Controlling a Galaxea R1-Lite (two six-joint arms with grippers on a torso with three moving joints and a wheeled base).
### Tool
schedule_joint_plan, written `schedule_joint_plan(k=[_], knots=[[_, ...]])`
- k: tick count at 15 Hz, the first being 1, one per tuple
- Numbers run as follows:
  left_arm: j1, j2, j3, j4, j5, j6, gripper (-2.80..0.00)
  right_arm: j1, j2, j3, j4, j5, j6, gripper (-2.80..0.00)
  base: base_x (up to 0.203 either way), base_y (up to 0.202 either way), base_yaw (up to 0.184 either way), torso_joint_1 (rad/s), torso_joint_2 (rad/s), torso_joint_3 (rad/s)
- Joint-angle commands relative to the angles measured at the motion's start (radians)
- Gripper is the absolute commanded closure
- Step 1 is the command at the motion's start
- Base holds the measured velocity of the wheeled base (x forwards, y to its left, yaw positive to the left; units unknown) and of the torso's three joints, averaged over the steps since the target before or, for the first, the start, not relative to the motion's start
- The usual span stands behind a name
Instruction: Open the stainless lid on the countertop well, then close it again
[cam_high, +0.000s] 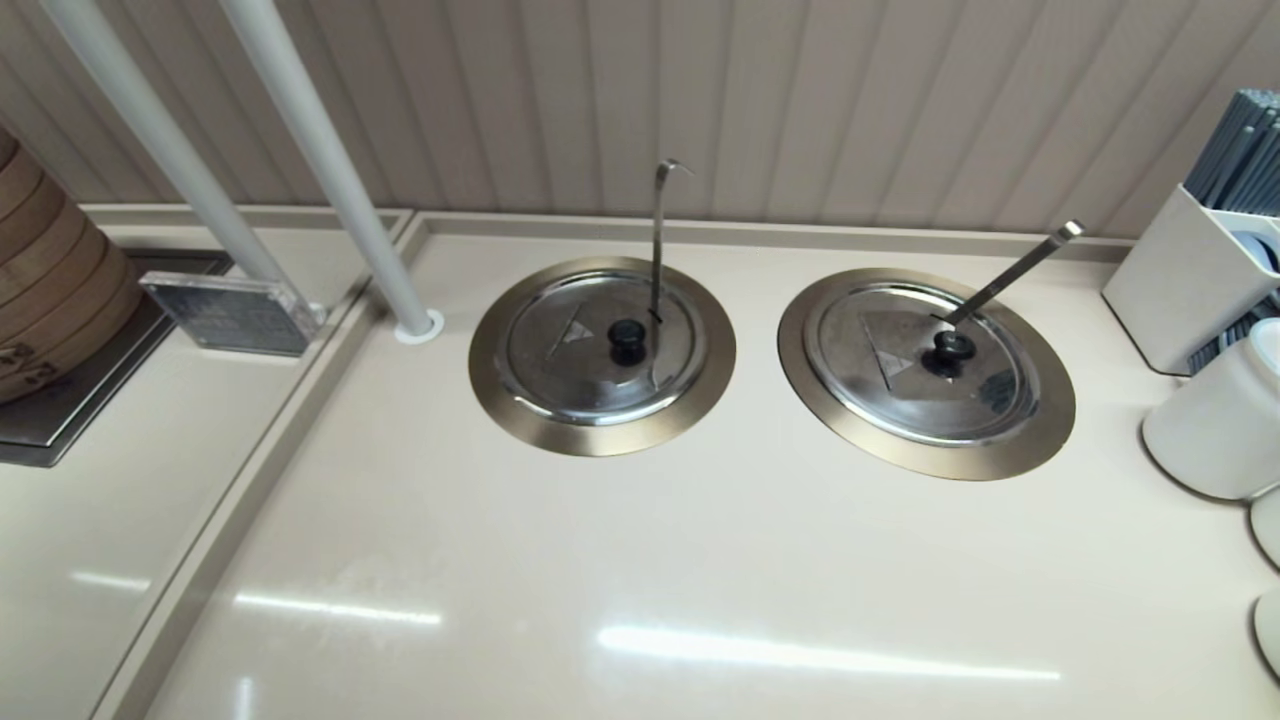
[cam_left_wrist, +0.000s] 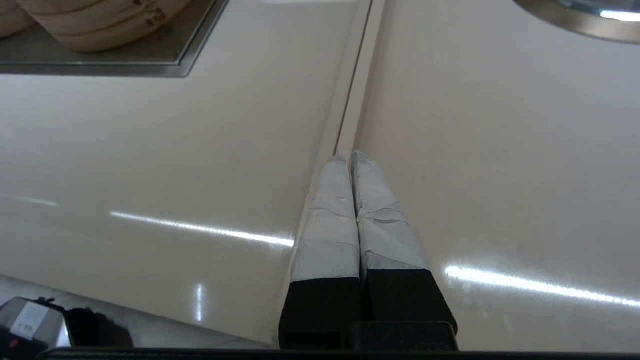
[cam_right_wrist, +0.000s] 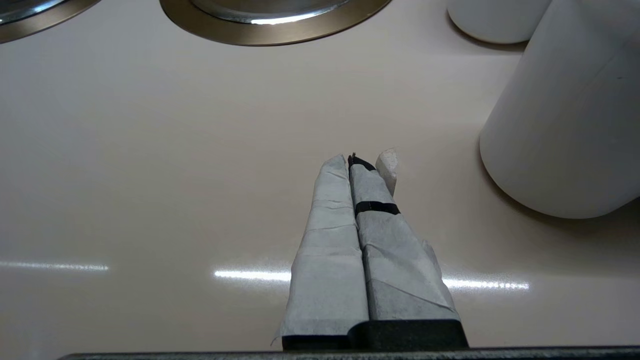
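Note:
The stainless lid with its black ball knob lies flat on the countertop well, whose bronze-gold ring shows all round it. A hook-tipped ladle handle rises through the lid's edge notch. Neither gripper appears in the head view. My left gripper hovers shut and empty over the counter seam, with the well's ring far ahead to one side. My right gripper is shut and empty over bare counter, short of both rings; the task well's ring edge is just visible.
A twin lid with a straight ladle handle covers the right well. White containers and a utensil holder stand at the right. Bamboo steamers sit left; two white poles rise behind.

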Motion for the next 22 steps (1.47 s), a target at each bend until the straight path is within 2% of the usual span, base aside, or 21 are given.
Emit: schedule_joint_plan(k=[1,3,4,7,9,11,19,22], knots=[[-0.001,-0.044,0.061,0.001,-0.026,0.001,0.0,0.0,0.0,0.005,0.0,0.0,0.0,0.0,0.0,0.0,0.0,0.0,0.0,0.0],[-0.003,-0.102,0.121,0.006,-0.088,0.003,0.0,0.0,0.0,0.005,0.0,0.0,0.0,0.0,0.0,0.0,0.0,0.0,0.0,0.0],[-0.004,-0.109,0.159,0.002,-0.097,0.009,0.0,0.0,0.0,0.005,0.0,0.0,0.0,0.0,0.0,0.0,0.0,0.0,0.0,0.0],[-0.004,-0.111,0.166,-0.005,-0.102,0.002,0.0,0.0,0.0,0.005,0.0,0.0,0.0,0.0,0.0,0.0,0.0,0.0,0.0,0.0],[-0.004,-0.111,0.178,-0.022,-0.135,-0.044,0.0,0.0,0.0,0.005,0.0,0.0,0.0,0.0,0.0,0.0,0.0,0.0,0.0,0.0],[-0.004,-0.111,0.215,-0.053,-0.174,-0.051,0.0,0.0,0.0,0.005,0.0,0.0,0.0,0.0,0.0,0.0,0.0,0.0,0.0,0.0],[-0.004,-0.111,0.218,-0.062,-0.179,-0.046,0.0,0.0,0.0,0.005,0.0,0.0,-0.001,0.0,0.0,0.0,0.0,0.0,0.0,0.0],[-0.004,-0.111,0.219,-0.064,-0.175,-0.074,0.0,0.0,0.0,0.005,0.0,0.0,-0.001,0.0,0.0,0.0,0.0,0.0,0.0,0.0]])
